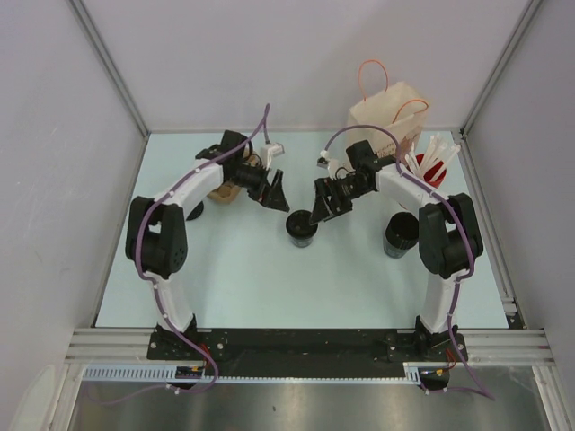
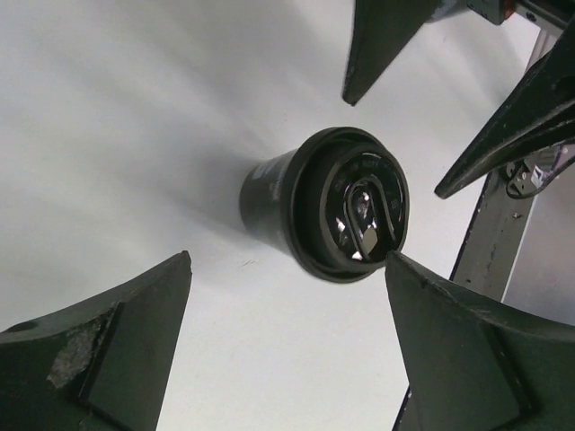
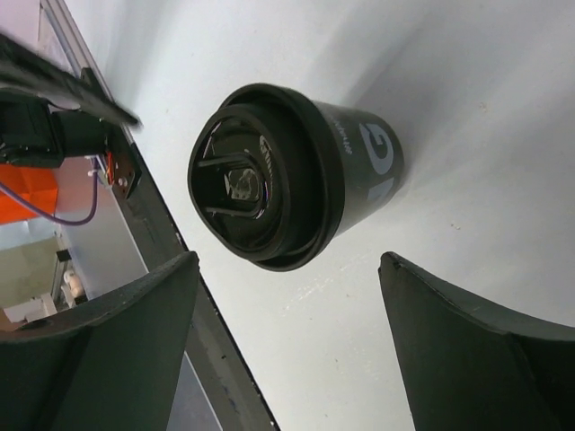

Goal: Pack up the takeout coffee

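The takeout coffee (image 1: 302, 226), a short black cup with a black ringed lid, stands upright mid-table. My left gripper (image 1: 272, 193) hangs open just to its upper left, and my right gripper (image 1: 321, 203) hangs open just to its upper right. Neither holds anything. In the left wrist view the coffee (image 2: 332, 206) lies beyond my open left gripper (image 2: 287, 269), with the right gripper's fingers (image 2: 377, 45) at the top right. The right wrist view shows the lidded coffee (image 3: 296, 175), white lettering on its side, beyond my open right gripper (image 3: 289, 260).
A taller black cup (image 1: 400, 235) stands right of the coffee, by the right arm. A paper bag (image 1: 388, 117) with orange handles stands at the back right, beside a red cup of white sticks (image 1: 434, 162). A brown object (image 1: 225, 189) sits behind the left arm.
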Robot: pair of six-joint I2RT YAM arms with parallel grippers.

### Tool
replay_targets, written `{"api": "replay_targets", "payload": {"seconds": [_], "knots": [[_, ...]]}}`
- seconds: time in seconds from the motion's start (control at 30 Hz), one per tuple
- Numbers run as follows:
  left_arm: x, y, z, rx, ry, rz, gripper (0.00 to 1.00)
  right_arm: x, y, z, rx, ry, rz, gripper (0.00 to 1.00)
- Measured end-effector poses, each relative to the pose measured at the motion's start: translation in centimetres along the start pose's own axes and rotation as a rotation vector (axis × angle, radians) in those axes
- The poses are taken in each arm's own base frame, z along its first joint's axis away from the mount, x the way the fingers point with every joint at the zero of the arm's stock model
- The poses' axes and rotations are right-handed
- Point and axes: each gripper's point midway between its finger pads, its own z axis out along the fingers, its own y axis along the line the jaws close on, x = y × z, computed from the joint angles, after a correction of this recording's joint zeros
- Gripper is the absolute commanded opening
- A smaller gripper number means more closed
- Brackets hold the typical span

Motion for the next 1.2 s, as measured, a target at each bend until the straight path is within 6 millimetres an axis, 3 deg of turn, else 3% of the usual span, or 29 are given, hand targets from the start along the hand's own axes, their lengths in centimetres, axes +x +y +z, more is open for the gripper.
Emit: {"api": "replay_targets", "payload": {"seconds": [0.13,0.27,0.6,0.8,1.2], "knots": [[-0.3,1.8,-2.5,-0.058,-0.053,-0.016,0.93,1.2,0.4,-0.1,-0.027,0.039,-0.014,0.80],[0.7,3.9,-3.2,-0.115,-0.058,-0.047,0.93,2.5,0.7,-0.2,-0.054,0.076,-0.012,0.77],[2.1,5.4,-0.6,-0.112,-0.019,-0.078,0.92,3.8,2.9,0.6,-0.133,0.124,-0.049,0.78],[3.0,4.8,1.3,-0.075,0.017,-0.081,0.92,3.7,3.8,1.5,-0.158,0.127,-0.079,0.78],[3.5,3.7,2.2,-0.037,0.034,-0.073,0.90,2.5,1.9,1.1,-0.111,0.087,-0.043,0.78]]}}
